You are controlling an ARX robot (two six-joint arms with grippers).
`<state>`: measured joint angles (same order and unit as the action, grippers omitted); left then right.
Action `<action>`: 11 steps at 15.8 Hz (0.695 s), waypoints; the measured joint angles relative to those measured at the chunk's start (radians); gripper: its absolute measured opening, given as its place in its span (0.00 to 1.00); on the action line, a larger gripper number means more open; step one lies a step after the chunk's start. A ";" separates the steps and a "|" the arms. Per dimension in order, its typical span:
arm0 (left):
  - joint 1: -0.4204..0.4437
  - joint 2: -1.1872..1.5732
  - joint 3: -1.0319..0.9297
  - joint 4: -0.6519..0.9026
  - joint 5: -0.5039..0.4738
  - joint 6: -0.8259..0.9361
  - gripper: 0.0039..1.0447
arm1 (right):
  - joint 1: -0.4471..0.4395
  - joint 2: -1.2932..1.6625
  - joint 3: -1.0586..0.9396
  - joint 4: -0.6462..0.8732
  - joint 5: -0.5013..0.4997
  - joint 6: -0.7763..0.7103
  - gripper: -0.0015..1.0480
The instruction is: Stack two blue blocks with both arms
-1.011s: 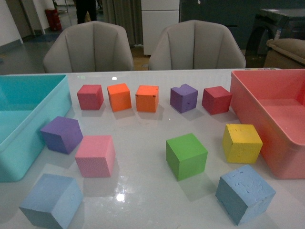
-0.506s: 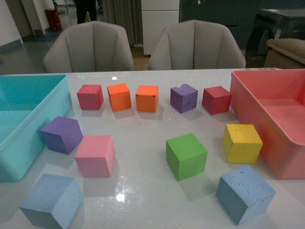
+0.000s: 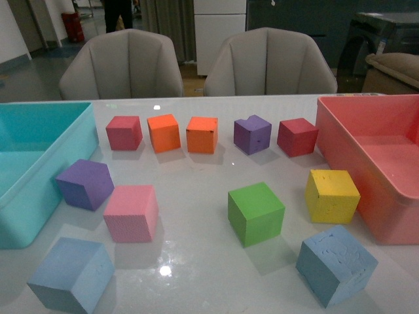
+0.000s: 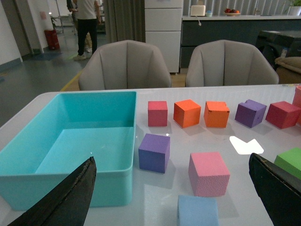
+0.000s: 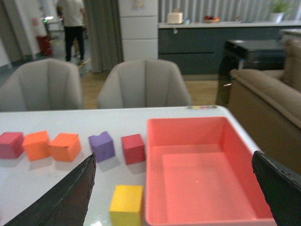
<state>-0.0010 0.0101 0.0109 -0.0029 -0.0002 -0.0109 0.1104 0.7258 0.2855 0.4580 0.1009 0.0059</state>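
The blue blocks, left block [image 3: 71, 275] and right block [image 3: 336, 265], have not moved and lie well apart; left gripper [image 4: 171, 157] and right gripper [image 5: 173, 155] gape wide, empty, so stacking hasn't begun.

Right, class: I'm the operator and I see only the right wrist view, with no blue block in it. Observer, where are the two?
Observer: In the front view both sit nearest the robot, the left blue block and the right blue block far apart.
Operator: What stands between them?
Observer: The green cube, a little further back.
Operator: Does the left wrist view show either?
Observer: Yes, the left one, just nearer the camera than the pink cube.
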 joint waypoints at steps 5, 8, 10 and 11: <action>0.000 0.000 0.000 0.000 0.000 0.000 0.94 | 0.094 0.596 0.219 -0.124 -0.148 0.014 0.94; 0.000 0.000 0.000 0.000 0.000 0.000 0.94 | 0.134 0.780 0.225 -0.138 -0.166 0.014 0.94; 0.000 0.000 0.000 0.000 0.000 0.000 0.94 | 0.139 0.850 0.231 -0.131 -0.170 0.017 0.94; 0.000 0.000 0.000 0.000 0.000 0.000 0.94 | 0.138 0.885 0.240 -0.122 -0.186 0.024 0.94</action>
<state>-0.0010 0.0101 0.0105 -0.0029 -0.0002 -0.0109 0.2489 1.6112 0.5259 0.3363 -0.0853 0.0296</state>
